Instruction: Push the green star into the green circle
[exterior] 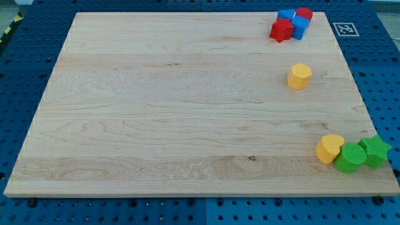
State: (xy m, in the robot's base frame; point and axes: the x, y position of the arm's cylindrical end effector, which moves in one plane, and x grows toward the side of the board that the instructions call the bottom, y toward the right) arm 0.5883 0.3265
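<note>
The green star (376, 150) lies at the view's bottom right, at the right edge of the wooden board (162, 112). The green circle (349, 157) sits just left of it, and the two touch. A yellow heart-shaped block (329, 148) touches the green circle on its left. My tip and the rod do not show in the camera view.
A yellow hexagon block (299, 75) lies at the right, above the middle. At the top right corner a cluster holds a red star (282, 30), a blue block (300, 27), another blue block (285, 15) and a red block (304, 13). A marker tag (344, 29) lies off the board.
</note>
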